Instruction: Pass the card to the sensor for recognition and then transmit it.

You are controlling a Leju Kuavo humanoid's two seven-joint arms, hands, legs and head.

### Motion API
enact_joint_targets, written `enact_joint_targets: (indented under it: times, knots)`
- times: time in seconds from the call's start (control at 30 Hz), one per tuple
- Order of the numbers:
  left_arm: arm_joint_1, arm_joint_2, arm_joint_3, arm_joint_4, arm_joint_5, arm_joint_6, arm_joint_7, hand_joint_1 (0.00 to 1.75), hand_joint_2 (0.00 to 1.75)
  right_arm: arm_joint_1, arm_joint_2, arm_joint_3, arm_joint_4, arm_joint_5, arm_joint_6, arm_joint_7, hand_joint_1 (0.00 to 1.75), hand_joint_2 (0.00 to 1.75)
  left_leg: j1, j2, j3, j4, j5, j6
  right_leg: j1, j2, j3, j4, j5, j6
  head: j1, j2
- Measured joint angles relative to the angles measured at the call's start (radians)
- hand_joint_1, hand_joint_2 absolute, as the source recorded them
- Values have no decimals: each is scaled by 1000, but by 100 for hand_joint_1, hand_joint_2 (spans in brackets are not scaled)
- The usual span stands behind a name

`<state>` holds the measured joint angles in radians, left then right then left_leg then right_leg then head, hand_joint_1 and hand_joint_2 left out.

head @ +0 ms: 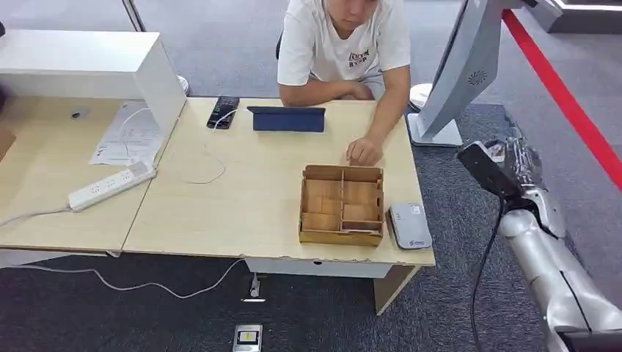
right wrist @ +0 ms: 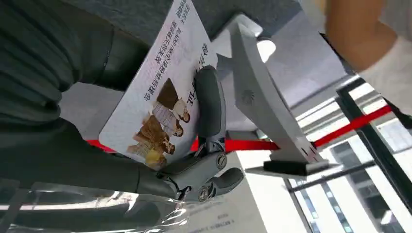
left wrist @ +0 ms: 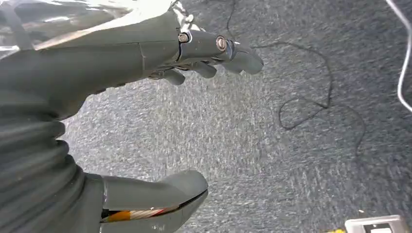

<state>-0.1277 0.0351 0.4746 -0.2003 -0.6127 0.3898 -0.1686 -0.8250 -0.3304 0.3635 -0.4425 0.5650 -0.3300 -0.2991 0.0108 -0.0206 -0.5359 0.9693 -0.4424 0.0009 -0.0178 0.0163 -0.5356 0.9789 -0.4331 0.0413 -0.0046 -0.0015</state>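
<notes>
Right robot hand around upright card

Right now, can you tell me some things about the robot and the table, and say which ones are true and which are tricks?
1. The right hand holds a card. True.
2. The left hand holds a card too. False: it holds nothing and hangs over the carpet.
3. The wooden box sits on the table. True.
4. The grey sensor is inside the box. False: it lies beside it.
5. A person's hand rests on the table behind the box. True.
</notes>
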Motion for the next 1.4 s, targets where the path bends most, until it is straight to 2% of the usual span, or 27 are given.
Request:
enact_joint_targets:
  times: [0.2, 0.4, 0.57, 0.8, 1.4]
  knots:
    - [0, 1, 0, 0, -11, -13, 8, 0, 175, 97, -25, 3, 0, 1, 8, 20, 175, 175, 0, 0, 0, 0, 0, 0, 0, 0, 0, 0, 0, 0, 0, 0]
    - [0, 3, 0, 0, -21, -25, 7, 0, 175, 145, -33, 11, 0, 39, 76, 87, 175, 175, 0, 0, 0, 0, 0, 0, 0, 0, 0, 1, 0, 0, 0, 0]
    - [0, 4, 0, 0, -24, -25, 13, 0, 175, 166, -25, 31, 7, 60, 103, 115, 175, 175, 0, 0, 0, 0, 0, 0, 0, 0, 0, 1, 0, 0, 0, 0]
    - [-2, 4, 0, 0, -21, -22, 20, 0, 175, 161, 8, 59, 20, 86, 128, 127, 175, 175, 0, 0, 0, 0, 0, 0, 0, 0, 0, 1, 0, 0, 0, 0]
    - [-12, 4, 0, 0, -42, -22, 19, 0, 175, 112, 68, 103, 27, 95, 133, 126, 175, 175, 0, 0, 0, 0, 1, 0, 0, 0, 0, 1, 0, 0, 0, 0]
